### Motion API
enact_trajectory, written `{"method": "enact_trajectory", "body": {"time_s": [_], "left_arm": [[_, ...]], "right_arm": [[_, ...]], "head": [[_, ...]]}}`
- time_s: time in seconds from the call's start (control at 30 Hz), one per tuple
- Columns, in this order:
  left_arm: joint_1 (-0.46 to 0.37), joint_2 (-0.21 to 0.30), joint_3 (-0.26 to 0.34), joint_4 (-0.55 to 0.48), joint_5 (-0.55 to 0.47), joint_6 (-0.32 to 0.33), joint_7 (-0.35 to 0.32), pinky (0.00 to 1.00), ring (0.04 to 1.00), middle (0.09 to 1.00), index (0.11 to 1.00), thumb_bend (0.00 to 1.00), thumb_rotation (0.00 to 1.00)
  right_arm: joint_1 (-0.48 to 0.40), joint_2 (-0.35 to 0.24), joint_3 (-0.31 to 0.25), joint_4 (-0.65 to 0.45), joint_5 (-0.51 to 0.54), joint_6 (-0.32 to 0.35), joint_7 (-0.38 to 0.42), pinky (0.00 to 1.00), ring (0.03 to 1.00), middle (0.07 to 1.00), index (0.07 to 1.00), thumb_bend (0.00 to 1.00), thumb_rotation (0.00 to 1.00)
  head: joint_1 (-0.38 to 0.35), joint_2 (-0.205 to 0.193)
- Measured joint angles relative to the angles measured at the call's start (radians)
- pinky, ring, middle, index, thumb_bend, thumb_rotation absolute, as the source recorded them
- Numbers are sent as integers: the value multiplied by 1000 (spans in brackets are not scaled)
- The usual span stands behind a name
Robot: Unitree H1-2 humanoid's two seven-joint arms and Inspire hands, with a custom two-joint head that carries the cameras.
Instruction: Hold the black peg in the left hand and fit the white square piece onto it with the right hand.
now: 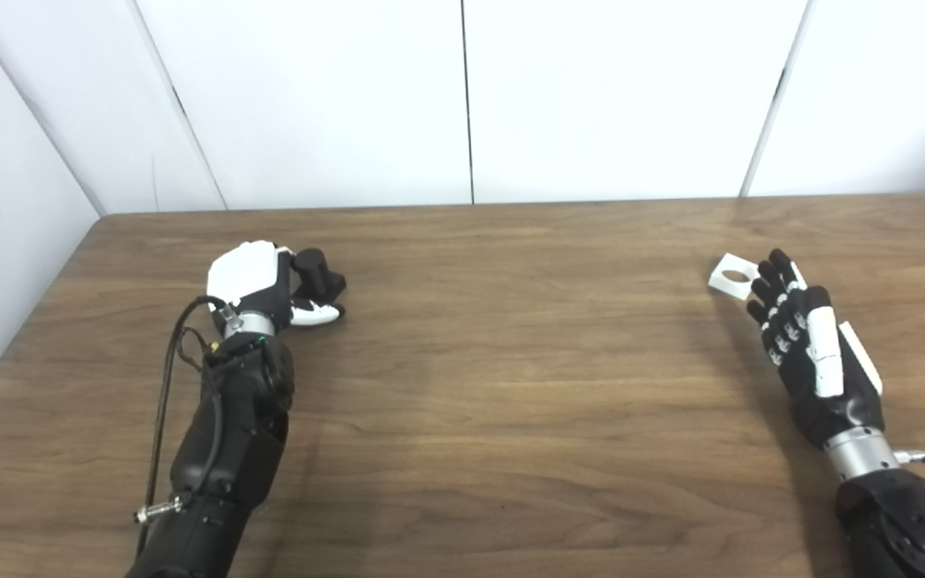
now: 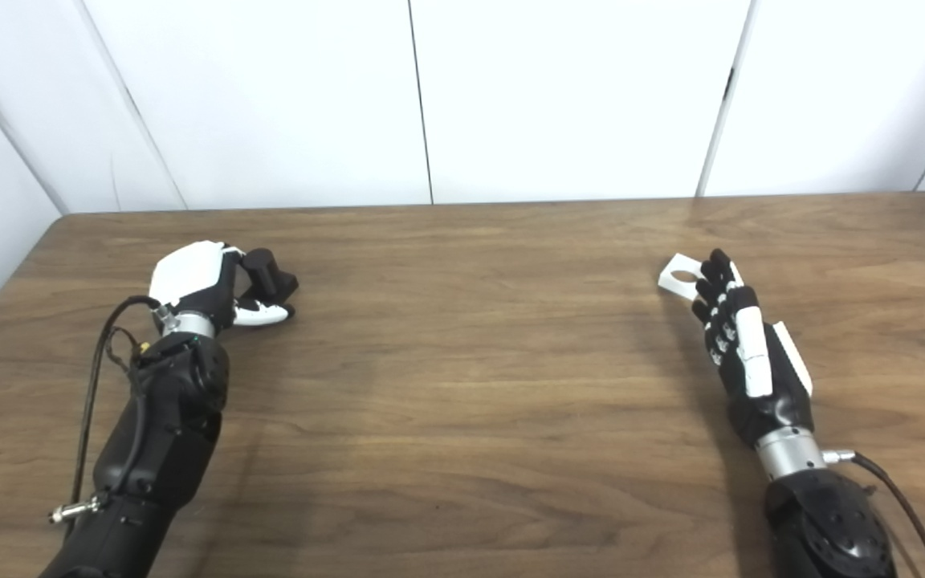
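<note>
Left of frame: left hand (image 1: 258, 285) on the wooden table (image 1: 511, 385), fingers open beside the one black peg (image 1: 318, 274). Right of frame: one white square piece (image 1: 732, 276) with a round hole, right hand (image 1: 812, 345) above it, fingers straight and together, gripping nothing.

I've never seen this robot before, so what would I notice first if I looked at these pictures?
You'd first see two black-and-white robot hands far apart on a brown wooden table. The left hand, near the table's left side, is open beside a black peg. The right hand, near the right side, has its fingertips above a small white square piece with a round hole; it doesn't grip it yet.
</note>
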Motion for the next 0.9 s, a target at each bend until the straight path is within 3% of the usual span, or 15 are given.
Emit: {"method": "enact_trajectory", "body": {"time_s": [0.13, 0.73, 0.8, 0.9], "left_arm": [[-1, 0, 2, 0, 5, 0, -7, 1000, 1000, 938, 746, 747, 340], [-7, -2, 5, 0, 12, -6, -28, 1000, 1000, 939, 685, 737, 293], [-8, -2, 5, 0, 12, -7, -28, 1000, 1000, 937, 603, 734, 282], [-9, -2, 5, 0, 12, -7, -29, 1000, 1000, 930, 577, 734, 251]], "right_arm": [[1, 0, 0, -2, 0, 0, 1, 1000, 1000, 1000, 1000, 569, 1000], [9, -2, -1, -12, -1, 0, 0, 1000, 1000, 1000, 1000, 586, 1000], [10, -2, -1, -13, -1, 0, 1, 1000, 1000, 1000, 1000, 574, 1000], [10, -2, -1, -11, -1, 0, 1, 1000, 1000, 1000, 1000, 580, 1000]], "head": [[0, 0], [5, 3], [5, 5], [5, 3]]}}
